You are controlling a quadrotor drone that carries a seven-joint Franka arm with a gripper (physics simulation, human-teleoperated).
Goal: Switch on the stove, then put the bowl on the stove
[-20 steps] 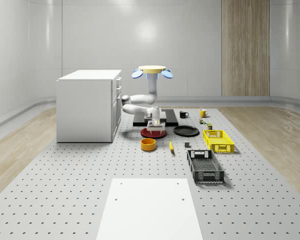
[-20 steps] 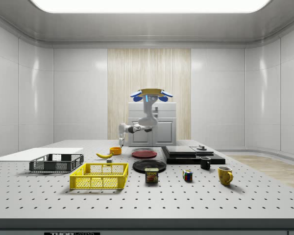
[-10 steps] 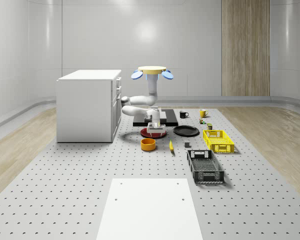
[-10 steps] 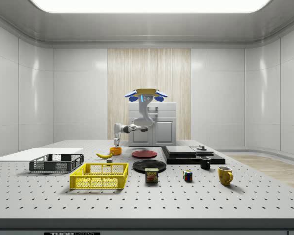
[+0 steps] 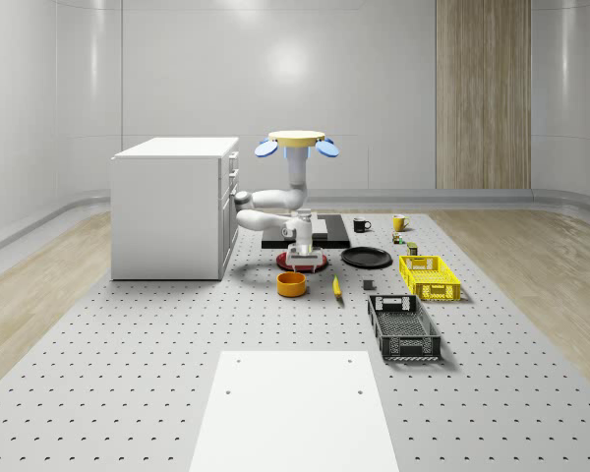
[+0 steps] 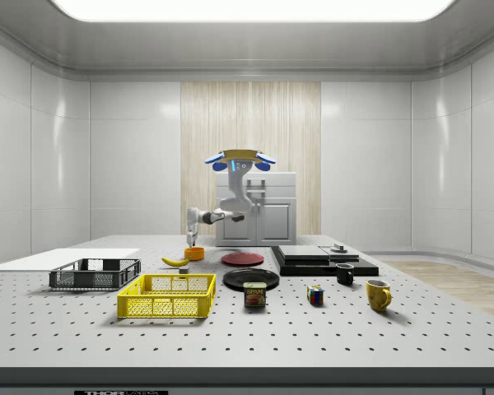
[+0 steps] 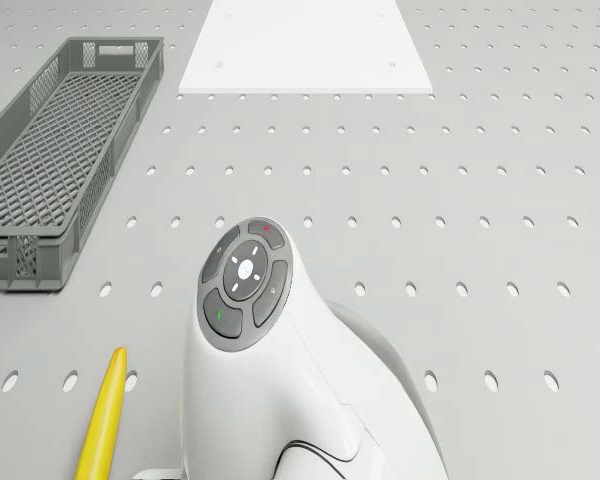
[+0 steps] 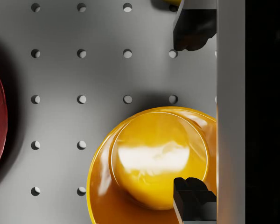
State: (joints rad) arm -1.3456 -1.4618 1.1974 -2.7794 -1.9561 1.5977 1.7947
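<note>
I hover over the desk [image 5: 177,334]; my claw [image 8: 192,112], spread wide, hangs above the bowl [image 8: 154,163]. It looks stiff and glossy, maybe slippery; I should pinch its rim.

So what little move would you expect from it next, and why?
Probably a descent over the rim of the bowl: the open gripper hangs above it, with one fingertip over its inside and the other well outside the rim.

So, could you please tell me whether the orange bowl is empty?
Empty: the wrist view looks straight into the bowl and shows just its bare glossy bottom.
</note>
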